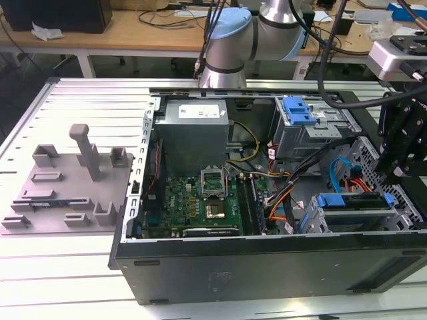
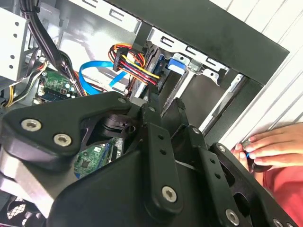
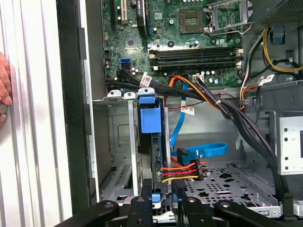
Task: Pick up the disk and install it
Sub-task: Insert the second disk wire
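The disk [image 3: 152, 142] sits in its bay just beyond the tool [image 3: 163, 208].

Blue-framed disk [image 3: 152, 124], green motherboard [image 1: 200, 203], black pincer [image 2: 165, 109], grey case [image 1: 267, 267]

This is a robotics or electronics lab. An opened desktop computer case [image 1: 267, 200] lies on its side on a slotted aluminium worktable [image 1: 60, 267], its motherboard [image 1: 193, 203] and power supply [image 1: 193, 133] exposed. A grey fixture plate [image 1: 67, 190] with upright pegs sits beside it on the exterior view's left. The robot arm's base [image 1: 227, 47] is mounted at the table's far edge, and behind it stand wooden workbenches [image 1: 133, 30] strewn with cables.
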Robot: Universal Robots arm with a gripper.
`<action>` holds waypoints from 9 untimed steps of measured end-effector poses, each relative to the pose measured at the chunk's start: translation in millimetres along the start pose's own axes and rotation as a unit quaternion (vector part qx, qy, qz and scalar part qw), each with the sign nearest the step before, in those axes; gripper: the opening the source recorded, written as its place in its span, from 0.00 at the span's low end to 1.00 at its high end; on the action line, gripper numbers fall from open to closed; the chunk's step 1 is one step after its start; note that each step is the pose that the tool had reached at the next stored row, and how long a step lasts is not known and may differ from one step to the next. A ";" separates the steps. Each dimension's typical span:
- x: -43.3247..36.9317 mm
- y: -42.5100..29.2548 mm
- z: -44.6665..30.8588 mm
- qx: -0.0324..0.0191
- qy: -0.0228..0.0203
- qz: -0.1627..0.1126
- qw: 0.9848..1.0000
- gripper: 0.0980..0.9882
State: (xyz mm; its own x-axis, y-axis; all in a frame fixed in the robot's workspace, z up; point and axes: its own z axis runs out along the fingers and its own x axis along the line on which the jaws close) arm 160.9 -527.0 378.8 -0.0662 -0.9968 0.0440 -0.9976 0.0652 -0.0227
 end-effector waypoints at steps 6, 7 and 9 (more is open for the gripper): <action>-25.0 4.0 1.1 0.001 0.019 0.000 1.000 0.23; -27.4 9.5 2.9 0.002 0.021 0.000 1.000 0.23; -28.0 23.7 7.6 0.003 0.021 0.000 1.000 0.23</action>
State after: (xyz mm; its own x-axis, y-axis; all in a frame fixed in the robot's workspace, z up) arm 139.2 -497.8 369.5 -0.0663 -0.9940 0.0866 -0.9976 0.0641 -0.0277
